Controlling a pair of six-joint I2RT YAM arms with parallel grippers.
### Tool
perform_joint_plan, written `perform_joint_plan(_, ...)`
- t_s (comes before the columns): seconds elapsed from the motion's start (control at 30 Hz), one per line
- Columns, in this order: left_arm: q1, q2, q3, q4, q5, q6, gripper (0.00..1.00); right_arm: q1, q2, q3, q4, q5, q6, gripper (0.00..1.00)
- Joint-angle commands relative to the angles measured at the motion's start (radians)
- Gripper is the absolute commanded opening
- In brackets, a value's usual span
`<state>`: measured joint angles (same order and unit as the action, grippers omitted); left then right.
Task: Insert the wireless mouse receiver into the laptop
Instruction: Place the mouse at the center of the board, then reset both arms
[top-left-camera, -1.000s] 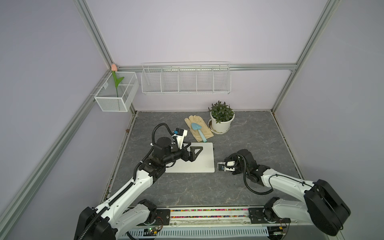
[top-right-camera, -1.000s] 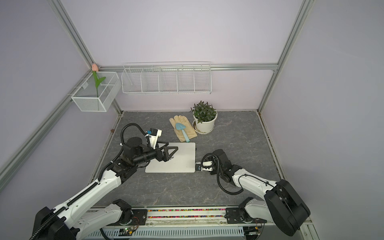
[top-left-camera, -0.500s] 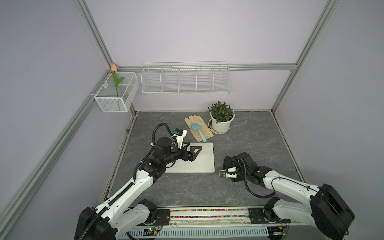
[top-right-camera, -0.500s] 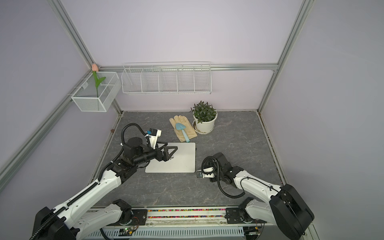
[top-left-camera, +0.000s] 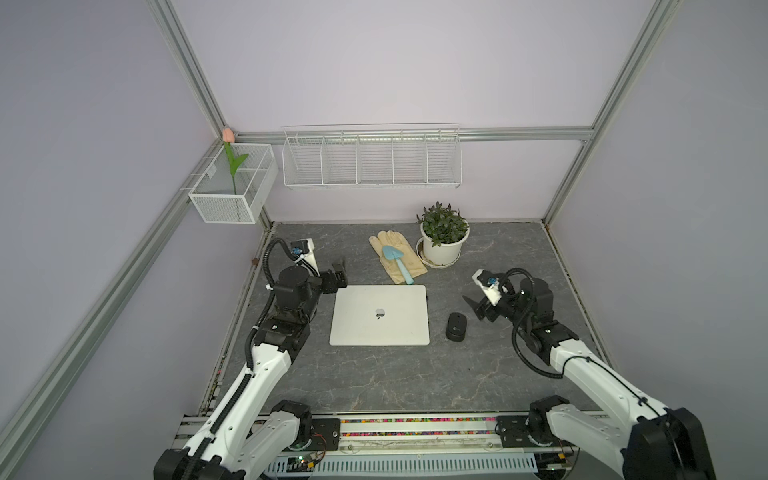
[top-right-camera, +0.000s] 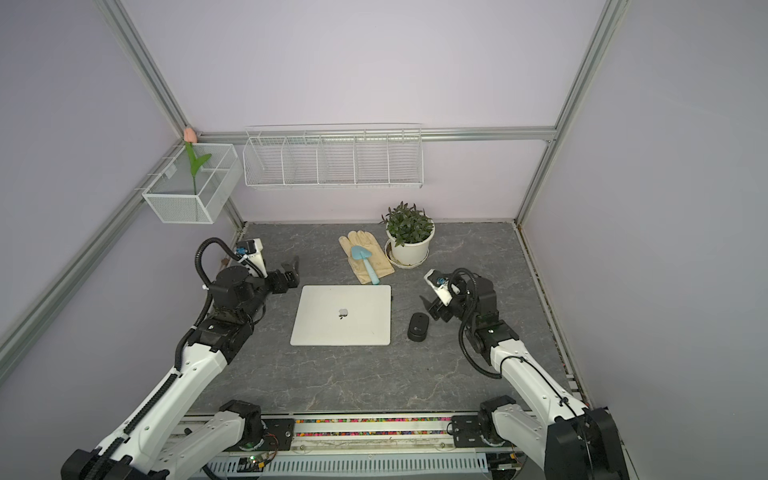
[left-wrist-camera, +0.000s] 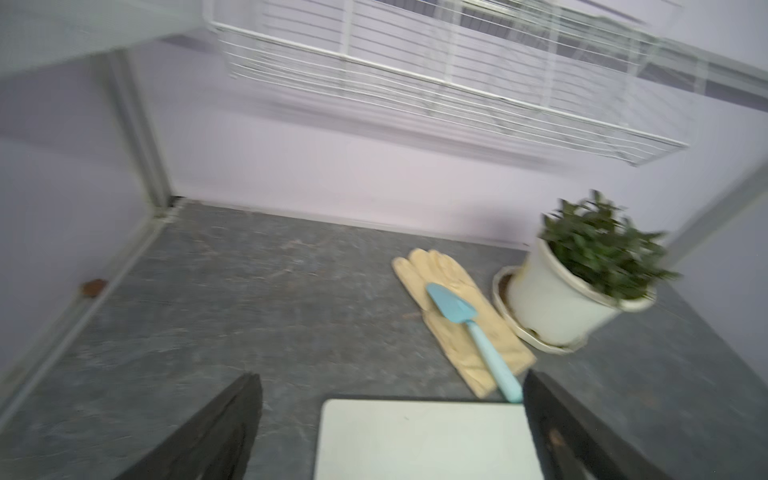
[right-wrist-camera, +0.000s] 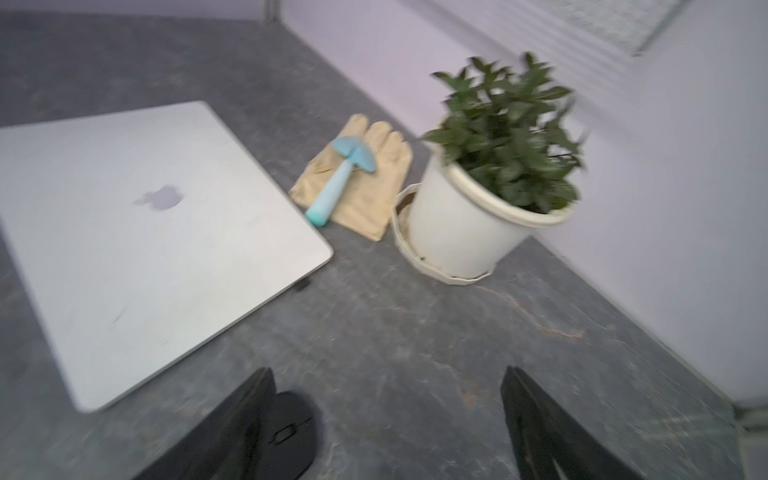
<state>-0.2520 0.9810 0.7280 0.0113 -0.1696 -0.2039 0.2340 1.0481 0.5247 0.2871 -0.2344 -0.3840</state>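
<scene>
The closed silver laptop (top-left-camera: 380, 315) (top-right-camera: 341, 315) lies flat in the middle of the table, logo up. The black wireless mouse (top-left-camera: 456, 326) (top-right-camera: 418, 326) rests just right of it. In the right wrist view a small dark stub (right-wrist-camera: 302, 285), apparently the receiver, sits against the laptop's (right-wrist-camera: 137, 232) right edge; blur hides detail. My right gripper (top-left-camera: 476, 308) (right-wrist-camera: 387, 374) hovers open and empty, right of and beyond the mouse (right-wrist-camera: 291, 436). My left gripper (top-left-camera: 338, 269) (left-wrist-camera: 388, 380) is open and empty off the laptop's (left-wrist-camera: 419, 440) far-left corner.
A tan glove (top-left-camera: 397, 255) with a blue trowel (top-left-camera: 398, 262) on it lies behind the laptop, beside a white potted plant (top-left-camera: 442, 239). A wire rack (top-left-camera: 372, 160) and a mesh basket (top-left-camera: 232, 189) holding a tulip hang on the walls.
My right gripper has opened, drawn back from the laptop's right edge and moved up and away, beyond the mouse. My left gripper has moved from high above the laptop to the left and toward the back of the table.
</scene>
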Motion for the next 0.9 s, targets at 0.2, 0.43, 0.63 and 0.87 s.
perform_joint_plan(0.2,0.122,0.298,-0.207,0.312,-0.379,0.115,1.00,-0.202,0.163,-0.209,0.478,0.258,0.282,0.88)
perform_joint_plan(0.43,0.158,0.523,-0.179,0.557,-0.185,0.159,1.00,-0.232,0.538,-0.315,0.998,0.211,0.303,0.89)
perform_joint_plan(0.63,0.221,0.513,-0.254,0.670,0.019,0.165,1.00,-0.253,0.518,-0.197,0.744,0.142,0.314,0.95)
perform_joint_plan(0.87,0.220,0.539,-0.295,0.765,0.022,0.176,1.00,-0.277,0.511,-0.172,0.691,0.152,0.343,0.88)
